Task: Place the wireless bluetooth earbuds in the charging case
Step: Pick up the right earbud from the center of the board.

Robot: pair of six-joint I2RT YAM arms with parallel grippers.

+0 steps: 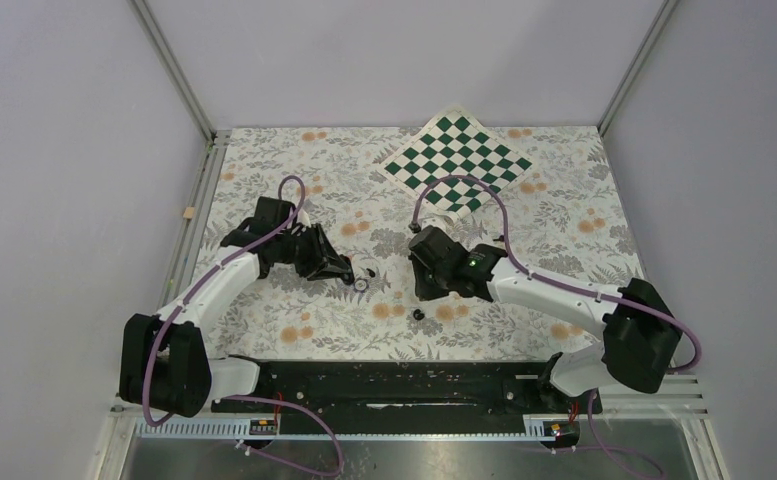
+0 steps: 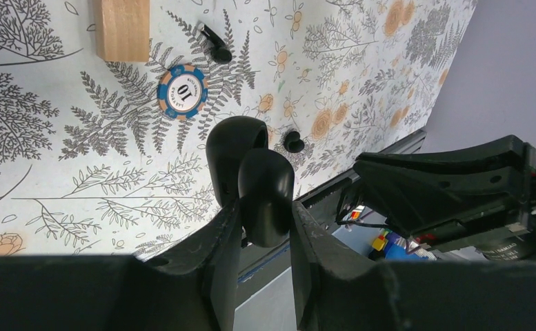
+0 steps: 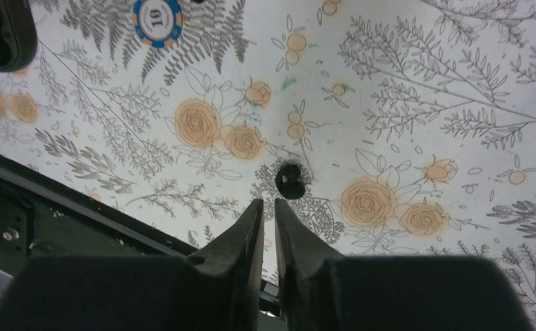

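My left gripper (image 2: 265, 207) is shut on the charging case (image 2: 251, 172), a black rounded case held above the mat with its lid open. One black earbud (image 2: 292, 141) lies on the flowered mat just past the case. It shows again as the earbud (image 3: 290, 181) right in front of my right gripper (image 3: 269, 203), whose fingers are shut with nothing between them. In the top view this earbud (image 1: 417, 313) lies just below the right gripper (image 1: 426, 292). A second earbud (image 2: 213, 43) lies beside the poker chip. The left gripper (image 1: 349, 272) sits at mid-table.
A blue and tan poker chip (image 2: 182, 92) lies near the case, also seen as the chip (image 3: 157, 17). A wooden block (image 2: 121, 29) sits past it. A green checkered cloth (image 1: 457, 160) lies at the back. The black base rail (image 1: 394, 385) runs along the near edge.
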